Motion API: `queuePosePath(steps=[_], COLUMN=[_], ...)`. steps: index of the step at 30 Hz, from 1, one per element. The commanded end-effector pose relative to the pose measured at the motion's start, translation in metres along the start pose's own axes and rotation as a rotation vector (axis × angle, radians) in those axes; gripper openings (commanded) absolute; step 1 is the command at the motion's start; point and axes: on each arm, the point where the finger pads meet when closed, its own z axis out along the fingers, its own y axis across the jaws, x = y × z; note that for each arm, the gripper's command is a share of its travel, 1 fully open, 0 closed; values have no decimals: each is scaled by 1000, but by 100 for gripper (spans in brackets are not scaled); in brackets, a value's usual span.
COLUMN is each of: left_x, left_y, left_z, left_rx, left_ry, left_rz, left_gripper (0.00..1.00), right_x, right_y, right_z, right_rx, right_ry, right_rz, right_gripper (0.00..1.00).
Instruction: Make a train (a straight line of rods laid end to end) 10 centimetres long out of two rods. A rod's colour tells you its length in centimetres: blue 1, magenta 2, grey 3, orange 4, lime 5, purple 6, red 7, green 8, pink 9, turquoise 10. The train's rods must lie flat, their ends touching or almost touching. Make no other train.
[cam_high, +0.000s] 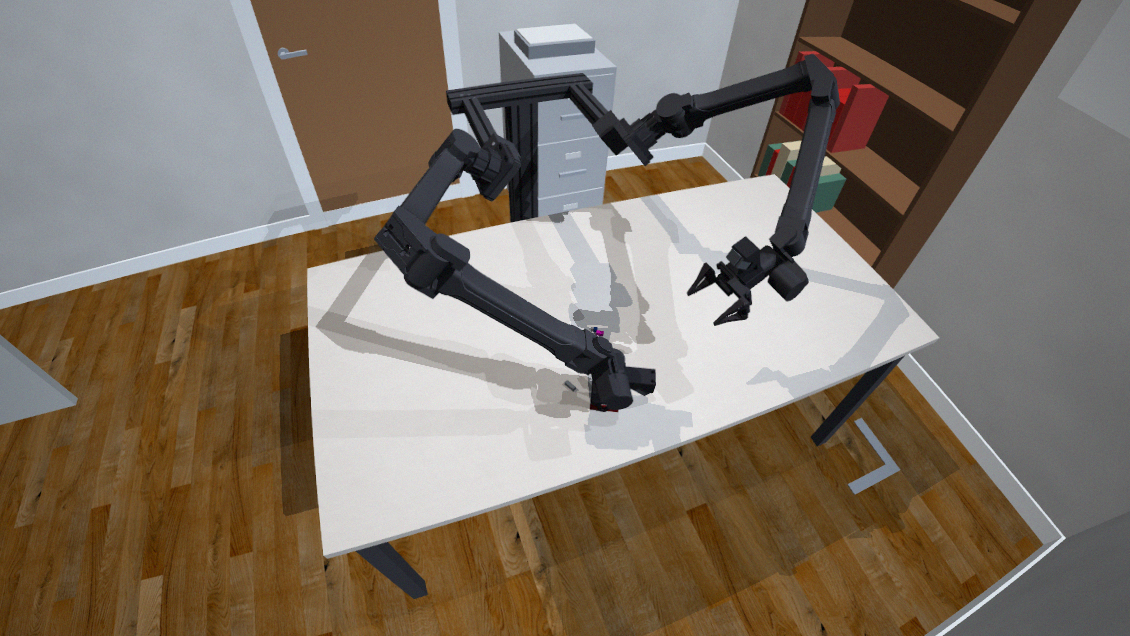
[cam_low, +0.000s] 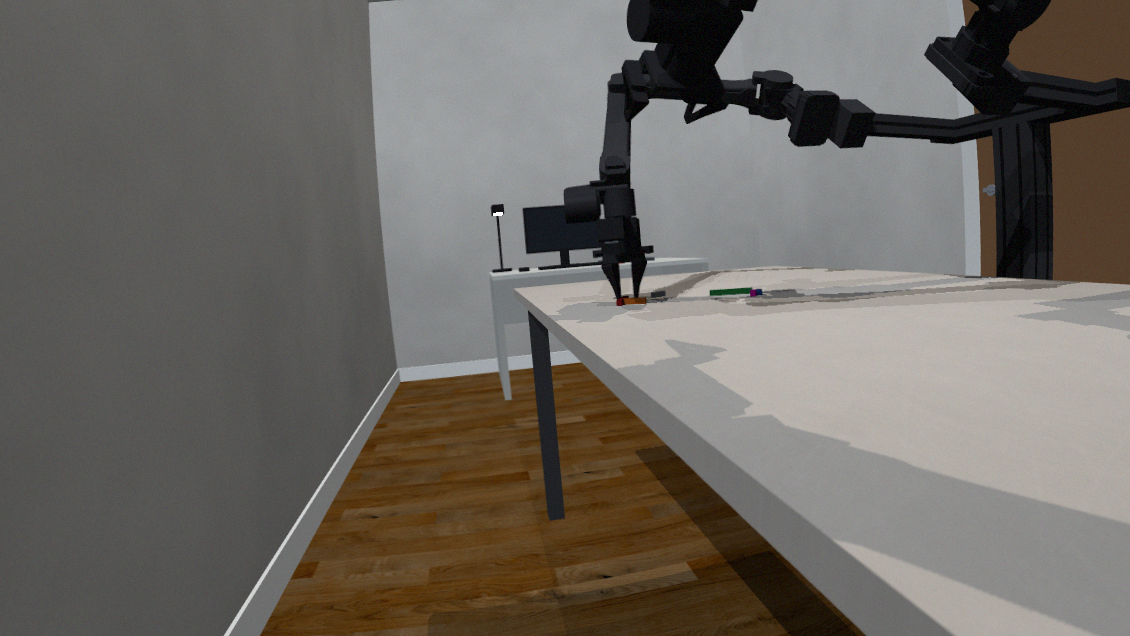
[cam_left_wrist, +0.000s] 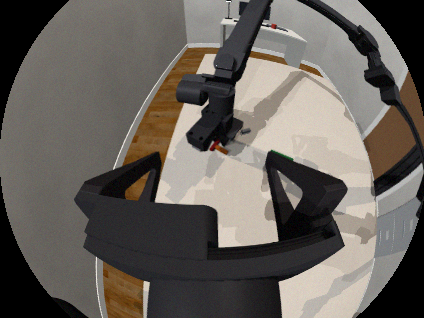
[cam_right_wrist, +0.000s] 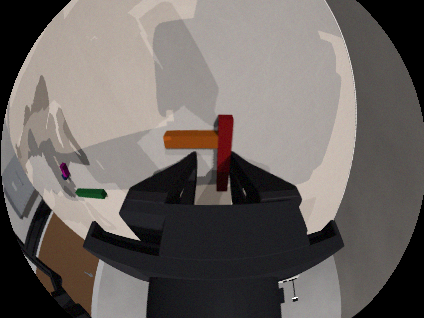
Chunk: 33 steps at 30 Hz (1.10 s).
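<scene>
The red rod (cam_right_wrist: 224, 135) (cam_low: 619, 301) (cam_left_wrist: 214, 145) lies flat. The orange rod (cam_right_wrist: 191, 139) (cam_low: 634, 301) (cam_left_wrist: 220, 149) lies across from it, its end against or nearly against the red rod's side. My right gripper (cam_right_wrist: 213, 157) (cam_low: 625, 297) is partly open, low at the table, its fingers either side of the red rod's near part; the rod is closer to one finger. The grey rod (cam_high: 570, 385) (cam_low: 657, 293) (cam_left_wrist: 245, 131) lies apart. My left gripper (cam_high: 702, 308) is wide open and empty, above the table.
The green rod (cam_low: 730, 292) (cam_left_wrist: 282, 155) (cam_right_wrist: 91, 193) lies away from the red rod, near the magenta rod (cam_high: 599, 332) (cam_right_wrist: 64, 169) and the small blue rod (cam_low: 759, 292). The right arm hides part of this group in the top view. The table's long edge (cam_high: 506, 506) is near the red rod.
</scene>
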Motion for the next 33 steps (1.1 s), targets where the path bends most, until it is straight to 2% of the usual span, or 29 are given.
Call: queuePosePath(steps=[1, 3, 8, 10, 20, 27, 33], left_x=[-11, -11, -11, -11, -10, -10, -10], left_y=[12, 12, 12, 12, 5, 5, 5], left_z=[-5, -5, -5, -5, -3, -3, -3], left_rx=[11, 11, 11, 11, 21, 21, 21], left_ry=[-11, -10, -10, -10, -8, -8, -8], left_rz=[29, 29, 29, 29, 27, 27, 27], left_gripper=[100, 100, 100, 100, 100, 100, 100], right_x=[6, 11, -3, -3, -3, -8, -6], right_y=[-38, -39, -23, -23, -23, -20, -28], right_z=[-9, -5, -9, -9, -9, -21, -66], right_rx=[25, 21, 29, 29, 29, 32, 44], right_ry=[-5, -2, -9, -9, -9, -11, -16], right_rz=[12, 22, 10, 10, 10, -3, 6], right_gripper=[33, 32, 22, 22, 0, 2, 2])
